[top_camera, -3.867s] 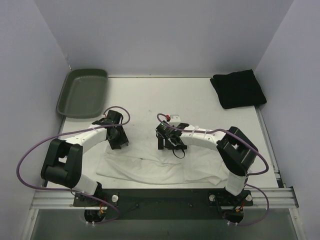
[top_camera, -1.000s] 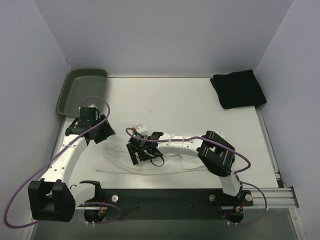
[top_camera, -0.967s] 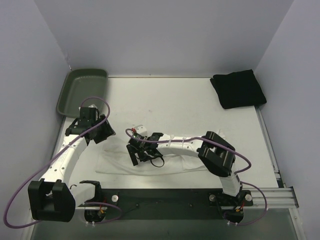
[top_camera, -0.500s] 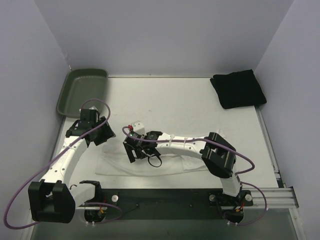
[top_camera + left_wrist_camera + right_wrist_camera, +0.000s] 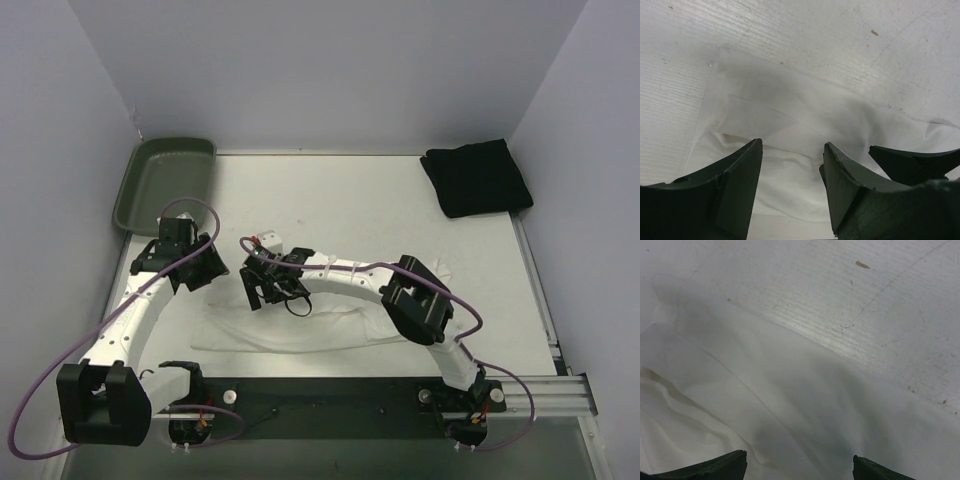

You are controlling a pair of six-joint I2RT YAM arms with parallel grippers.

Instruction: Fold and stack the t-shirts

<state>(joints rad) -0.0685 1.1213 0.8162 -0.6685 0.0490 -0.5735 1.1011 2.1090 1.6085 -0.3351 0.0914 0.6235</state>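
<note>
A: White shirt (image 5: 340,330)?
B: Lying rumpled at the worktop's (image 5: 340,200) near edge.
A: Black shirt (image 5: 476,178)?
B: Folded, far right corner, well apart from the white one.
A: Left hand (image 5: 792,150)?
B: Spread and empty, over the white shirt's left end.
A: Right hand (image 5: 800,460)?
B: Spread wider, empty, just beside the left hand over the same cloth. It may be touching; unclear.
A: Other?
B: Green tray (image 5: 165,185), far left corner.

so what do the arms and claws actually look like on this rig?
Both alike. Left arm and right arm: white tubular links with blocky black joint housings. A purple cable loops loosely along each, from base to wrist. Left claw and right claw: black, two thick wedge-shaped fingers each, tapering to the tip. No markings legible.
</note>
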